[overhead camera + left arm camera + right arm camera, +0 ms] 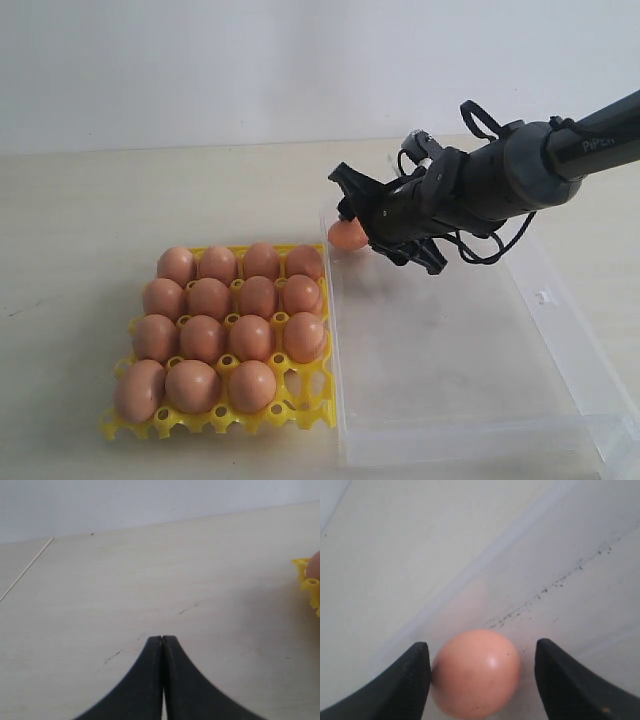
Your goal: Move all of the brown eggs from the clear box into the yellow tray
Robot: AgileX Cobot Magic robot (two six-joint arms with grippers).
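Eggs first: your brown eggs (209, 298) are smooth, matte, reddish-brown ovals, all much alike. Fifteen of them sit one to a cup in the yellow tray (215, 426) at the lower left of the exterior view, four in each of the three upper rows and three in the bottom row. That leaves the cup (305, 385) at the tray's lower right corner as open lattice. The tray is bright yellow plastic with round cups and raised pegs between them. It lies just beside the left wall of the clear box (575, 350), a shallow transparent rectangle with low walls and a small tab (541, 297) on its right rim, filling the lower right of the frame. A lone egg (475, 672) lies on the box floor in the box's upper left corner, pale orange-brown with a soft highlight and a few faint freckles. Your right gripper (482, 650) has its black fingers apart, one on each side of that egg. One finger appears to touch the shell and the other stands clear of it. Your left gripper (162, 639) has its fingers pressed together above the pale worktop (150, 580), with a corner of the tray at the right edge of its view. White lettering (600, 141) on the right arm (540, 165), at the upper right of the exterior view, looks like "PiPER", its last letters unclear.
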